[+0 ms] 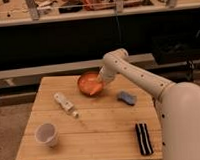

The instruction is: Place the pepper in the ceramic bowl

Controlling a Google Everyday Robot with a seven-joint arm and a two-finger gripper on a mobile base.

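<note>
Now we note the two-finger gripper (100,83) shut, apparently clamping the slim orange pepper (97,89), above the round orange-brown ceramic bowl (83,81), right side. Placement step; next we'd release, then lift clear.

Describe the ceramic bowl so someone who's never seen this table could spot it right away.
Start at the wooden table and look to its far edge, near the middle, where the gripper hangs over the bowl's right side. The ceramic bowl is the round, shallow, orange-brown dish, wider and lower than the white cup at near left.
</note>
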